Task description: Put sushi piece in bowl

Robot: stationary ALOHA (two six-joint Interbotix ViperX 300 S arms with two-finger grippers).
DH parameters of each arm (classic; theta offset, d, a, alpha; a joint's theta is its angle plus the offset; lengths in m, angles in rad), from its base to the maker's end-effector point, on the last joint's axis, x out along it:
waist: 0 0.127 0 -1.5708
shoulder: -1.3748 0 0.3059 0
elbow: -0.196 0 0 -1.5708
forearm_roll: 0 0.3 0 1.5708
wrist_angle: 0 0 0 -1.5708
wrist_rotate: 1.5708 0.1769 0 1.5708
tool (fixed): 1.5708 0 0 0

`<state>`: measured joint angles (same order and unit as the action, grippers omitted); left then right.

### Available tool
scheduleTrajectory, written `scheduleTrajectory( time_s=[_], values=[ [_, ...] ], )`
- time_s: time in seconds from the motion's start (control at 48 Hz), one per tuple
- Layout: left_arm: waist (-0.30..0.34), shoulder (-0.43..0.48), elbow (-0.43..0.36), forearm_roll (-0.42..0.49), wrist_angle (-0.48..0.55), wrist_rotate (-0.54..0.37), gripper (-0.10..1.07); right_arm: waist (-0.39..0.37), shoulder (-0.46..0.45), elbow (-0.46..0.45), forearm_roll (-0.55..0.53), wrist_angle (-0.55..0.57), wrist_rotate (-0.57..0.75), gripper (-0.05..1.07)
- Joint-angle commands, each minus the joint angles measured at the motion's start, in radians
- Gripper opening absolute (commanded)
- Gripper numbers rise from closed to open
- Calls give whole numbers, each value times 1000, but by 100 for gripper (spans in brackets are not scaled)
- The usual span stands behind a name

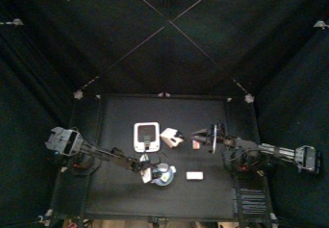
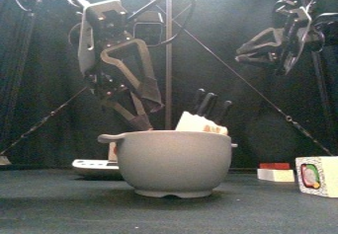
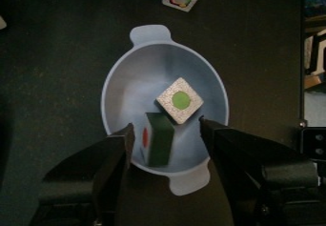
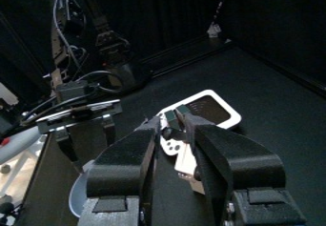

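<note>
Spread wide above the pale-blue bowl [image 3: 166, 101] and gripping nothing: the left gripper [image 3: 169, 146]. Inside that bowl, near the table's [image 1: 115, 189] middle front: 2 sushi pieces, a white one with a green centre [image 3: 182, 99] lying flat, a red-and-green one [image 3: 155, 139] against the wall between the jaws. Raised at the right beside the white tray [image 4: 211, 107], the right gripper [image 4: 176, 134], nearly closed, with something white between its jaws, impossible to tell what.
</note>
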<state>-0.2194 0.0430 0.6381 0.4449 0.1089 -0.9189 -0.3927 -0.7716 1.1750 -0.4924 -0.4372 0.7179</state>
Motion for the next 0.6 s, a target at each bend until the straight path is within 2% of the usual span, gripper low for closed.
scheduleTrajectory(
  time_s=[0.0,0.479,0.583],
  values=[
    [0,-18,-12,0,5,0,91,-3,2,-11,3,-6,2,68],
    [0,-28,-12,-2,23,-2,91,-3,2,-11,3,-6,2,68],
    [6,-43,-18,-3,57,-8,91,-3,2,-11,3,-6,2,68]
  ],
)
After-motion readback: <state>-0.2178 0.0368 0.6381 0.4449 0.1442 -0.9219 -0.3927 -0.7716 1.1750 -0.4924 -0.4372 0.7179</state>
